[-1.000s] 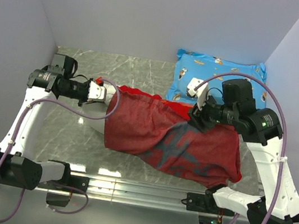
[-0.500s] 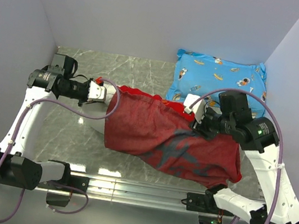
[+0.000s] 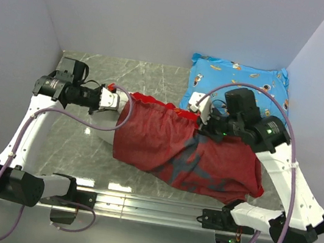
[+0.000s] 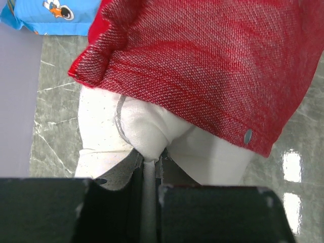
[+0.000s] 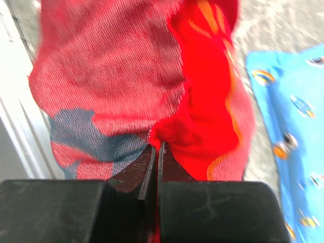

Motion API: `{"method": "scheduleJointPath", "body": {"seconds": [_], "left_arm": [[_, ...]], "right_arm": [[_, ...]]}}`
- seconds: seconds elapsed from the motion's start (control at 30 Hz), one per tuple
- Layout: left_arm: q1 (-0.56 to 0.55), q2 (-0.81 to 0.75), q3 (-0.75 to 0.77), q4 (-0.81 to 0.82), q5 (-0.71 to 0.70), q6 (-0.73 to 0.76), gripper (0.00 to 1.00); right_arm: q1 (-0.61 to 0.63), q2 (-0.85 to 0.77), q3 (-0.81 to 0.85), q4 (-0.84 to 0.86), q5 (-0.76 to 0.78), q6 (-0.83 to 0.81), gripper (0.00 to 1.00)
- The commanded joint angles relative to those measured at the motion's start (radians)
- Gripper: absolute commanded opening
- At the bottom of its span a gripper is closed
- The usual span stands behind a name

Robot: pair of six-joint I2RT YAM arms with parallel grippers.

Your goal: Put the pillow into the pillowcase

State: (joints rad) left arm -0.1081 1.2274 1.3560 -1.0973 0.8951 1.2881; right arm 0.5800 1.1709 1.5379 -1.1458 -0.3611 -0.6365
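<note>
The red pillowcase (image 3: 176, 151) lies across the middle of the table, its dull red face with dark grey markings up. The white pillow (image 3: 105, 136) sticks out of its left, open end and is mostly inside. My left gripper (image 3: 118, 101) is shut on a pinch of the pillow's white fabric (image 4: 152, 131), just under the pillowcase hem (image 4: 202, 61). My right gripper (image 3: 201, 128) sits on the case's far edge. Its jaws are shut (image 5: 156, 149) on a fold of the pillowcase (image 5: 116, 71), where the dull face meets the bright red face.
A blue cartoon-print pillow (image 3: 236, 81) lies at the back right against the wall, just beyond my right gripper; it also shows as blue pillow fabric (image 5: 288, 126) in the right wrist view. Grey walls close in the marble table (image 3: 150, 76) on three sides.
My right gripper has moved left and down from over the blue pillow's edge onto the pillowcase and shut on a fold of it. The left gripper keeps its hold, barely shifted.
</note>
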Motion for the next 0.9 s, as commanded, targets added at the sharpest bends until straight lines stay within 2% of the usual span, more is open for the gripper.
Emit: {"method": "scheduleJointPath", "body": {"seconds": [0.0,0.17,0.3,0.37,0.5,0.67,0.73,0.8,0.83,0.87], "left_arm": [[-0.034,-0.025,-0.001,0.085,0.063,-0.088,0.02],[-0.064,-0.026,-0.003,0.192,0.1,-0.244,0.02],[-0.068,-0.039,0.0,0.235,0.117,-0.317,0.01],[-0.068,-0.058,-0.003,0.258,0.117,-0.352,0.01],[-0.068,-0.12,-0.053,0.27,0.093,-0.384,0.0],[-0.054,-0.195,-0.142,0.269,0.056,-0.38,0.0],[-0.054,-0.218,-0.159,0.257,0.054,-0.363,0.0],[-0.054,-0.23,-0.173,0.254,0.054,-0.352,0.0],[-0.054,-0.23,-0.176,0.257,0.053,-0.351,0.0],[-0.054,-0.229,-0.176,0.251,0.053,-0.336,0.0]], "right_arm": [[0.066,0.032,0.007,0.164,-0.111,0.128,0.0],[0.225,0.101,0.042,0.427,-0.13,0.309,0.0],[0.233,0.232,0.31,0.524,-0.057,0.487,0.0],[0.224,0.266,0.361,0.518,-0.016,0.497,0.0],[0.169,0.191,0.175,0.509,0.043,0.41,0.0],[0.046,0.078,0.007,0.338,0.044,0.278,0.0],[0.024,0.079,0.01,0.206,0.036,0.187,0.12],[0.024,0.096,0.048,0.144,0.028,0.161,0.24],[0.026,0.102,0.068,0.114,0.015,0.162,0.42],[0.024,0.108,0.118,0.112,-0.031,0.19,0.49]]}}
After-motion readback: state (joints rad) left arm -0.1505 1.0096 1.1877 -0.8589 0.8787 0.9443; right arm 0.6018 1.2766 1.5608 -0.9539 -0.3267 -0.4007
